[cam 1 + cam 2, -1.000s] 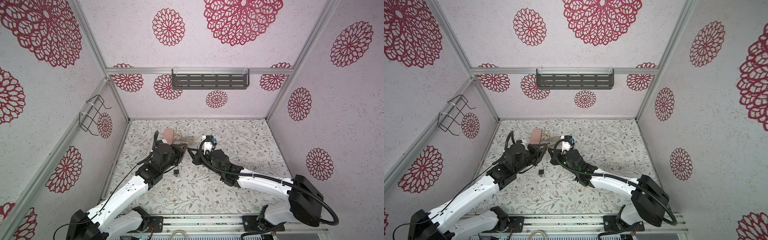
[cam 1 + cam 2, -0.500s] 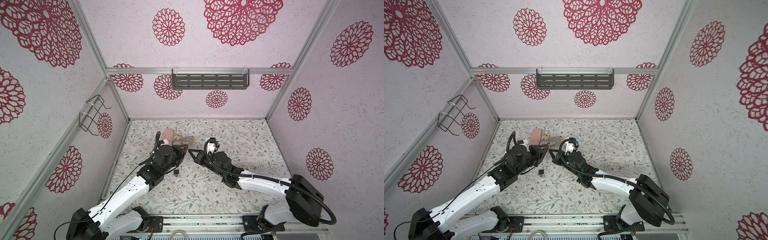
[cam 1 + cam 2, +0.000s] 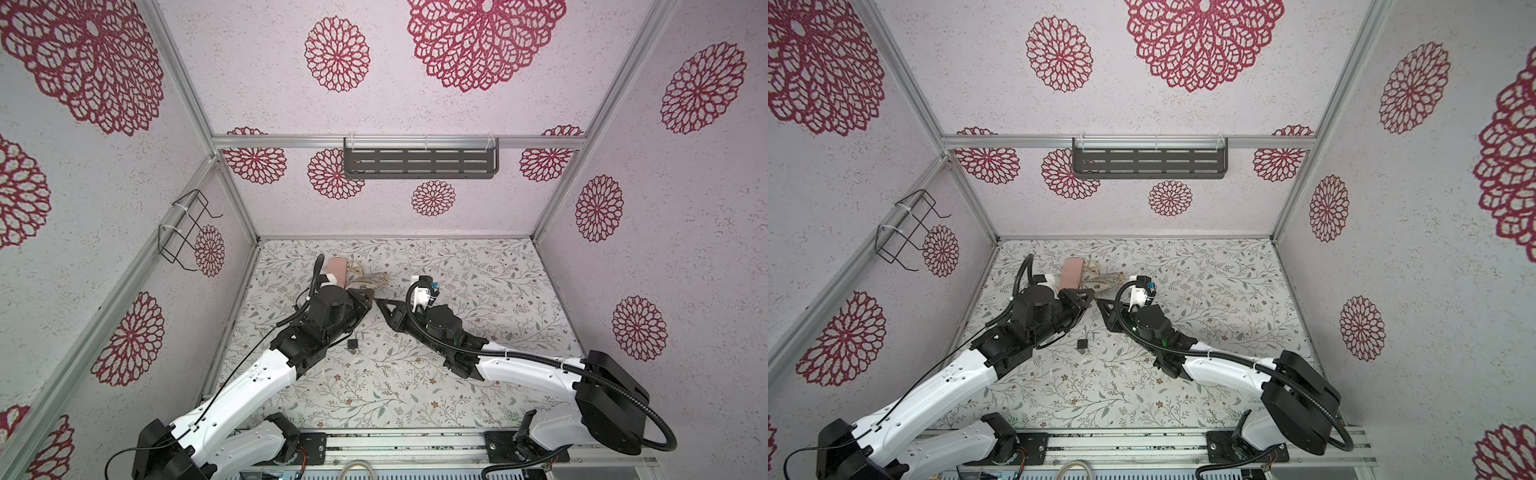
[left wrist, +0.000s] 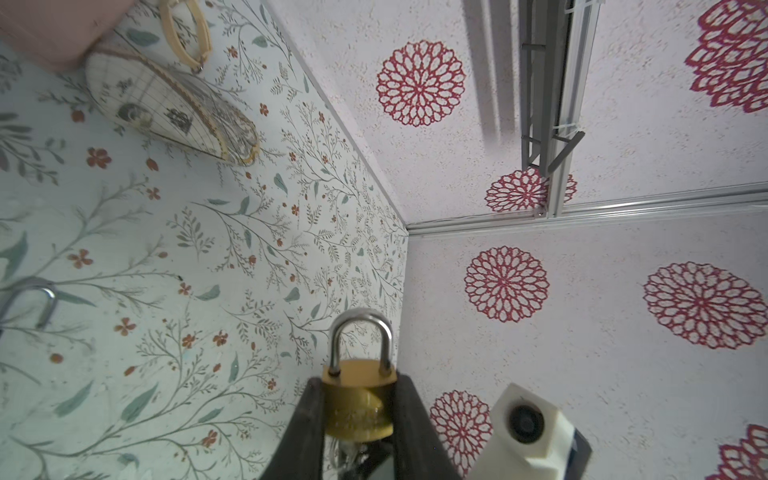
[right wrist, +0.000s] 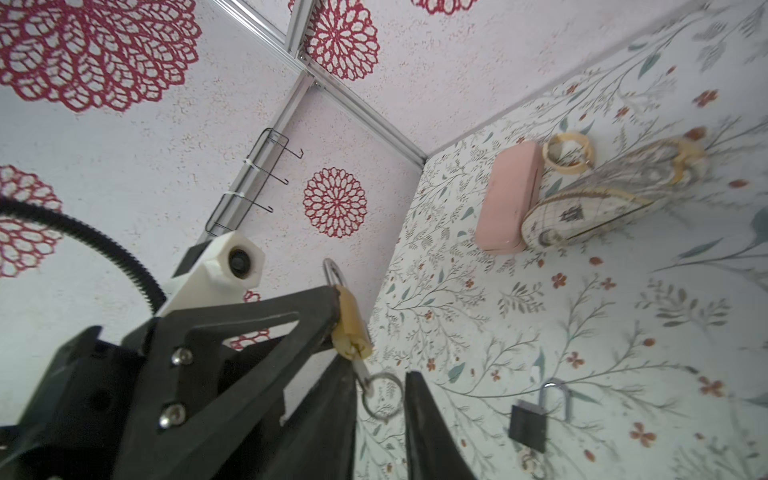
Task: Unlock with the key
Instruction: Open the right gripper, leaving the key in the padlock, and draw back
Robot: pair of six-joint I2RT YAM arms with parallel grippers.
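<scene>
At lower centre of the right wrist view the right gripper (image 5: 377,386) holds its jaws apart around the key (image 5: 362,376), seated in the brass padlock (image 5: 351,332) clamped by the left gripper (image 4: 360,399) just above: pinch the key's bow squarely, then twist about its axis.

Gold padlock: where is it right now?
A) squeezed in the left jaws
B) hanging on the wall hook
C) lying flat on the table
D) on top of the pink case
A: the left wrist view shows the gold padlock pinched on both sides by the left jaws, up off the table.
</scene>
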